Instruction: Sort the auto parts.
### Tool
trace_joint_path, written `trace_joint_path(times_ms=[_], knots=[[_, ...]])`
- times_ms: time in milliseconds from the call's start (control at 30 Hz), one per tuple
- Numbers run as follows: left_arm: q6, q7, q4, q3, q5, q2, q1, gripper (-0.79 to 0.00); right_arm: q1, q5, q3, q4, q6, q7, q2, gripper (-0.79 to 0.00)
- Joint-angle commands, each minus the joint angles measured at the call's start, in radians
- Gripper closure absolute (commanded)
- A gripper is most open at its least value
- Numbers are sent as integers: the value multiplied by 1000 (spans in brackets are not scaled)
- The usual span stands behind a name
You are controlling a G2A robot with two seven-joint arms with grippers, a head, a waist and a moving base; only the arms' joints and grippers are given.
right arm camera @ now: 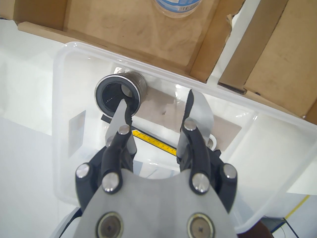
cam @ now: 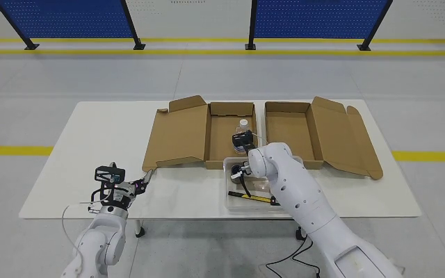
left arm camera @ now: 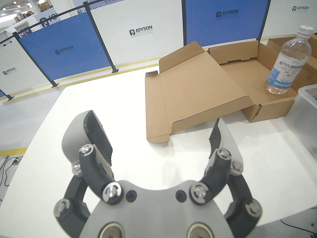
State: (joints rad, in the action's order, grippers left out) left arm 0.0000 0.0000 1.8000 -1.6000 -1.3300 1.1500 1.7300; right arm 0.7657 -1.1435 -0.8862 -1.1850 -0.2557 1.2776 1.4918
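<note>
Sorting looked barely begun: a bottle (left arm camera: 288, 63) stood in the cardboard box (left arm camera: 237, 75), while the metal ring (right arm camera: 140, 84) and perhaps a ruler (right arm camera: 154, 141) lay in the clear bin (right arm camera: 57, 80) beneath the right gripper (right arm camera: 156, 97), jaws open. The left gripper (left arm camera: 154, 118) had its jaws open too.

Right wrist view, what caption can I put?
Open fingers over the clear bin, close to a black ring.

A left box (cam: 177, 135) and a right box (cam: 327, 135) sit side by side on the counter (cam: 83, 160) — a bottle (left arm camera: 288, 68) stands in the left box. Just in front of them sits a tub (right arm camera: 59, 80), with a ring part (right arm camera: 111, 95) inside.
</note>
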Motion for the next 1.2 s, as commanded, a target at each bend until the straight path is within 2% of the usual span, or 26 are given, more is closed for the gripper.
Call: trace_joint_path(times_ms=[0,367,600,667,800,900,967,1167], knots=[[0,0,0,0,0,0,0,-785,0,6,2,8,4,-4,2,-388],[0,0,0,0,0,0,0,-785,17,13,-8,4,0,-19,7,-382],[0,0,0,0,0,0,0,-785,12,18,-1,44,1,-33,15,-336],[0,0,0,0,0,0,0,-785,9,18,1,55,1,-35,17,-271],[0,0,0,0,0,0,0,-785,9,20,3,73,3,-41,21,-203],[0,0,0,0,0,0,0,-785,6,20,6,84,6,-43,24,-102],[0,0,0,0,0,0,0,-785,4,21,7,89,8,-45,25,0],[0,0,0,0,0,0,0,-785,14,19,-5,69,12,-42,24,0]])
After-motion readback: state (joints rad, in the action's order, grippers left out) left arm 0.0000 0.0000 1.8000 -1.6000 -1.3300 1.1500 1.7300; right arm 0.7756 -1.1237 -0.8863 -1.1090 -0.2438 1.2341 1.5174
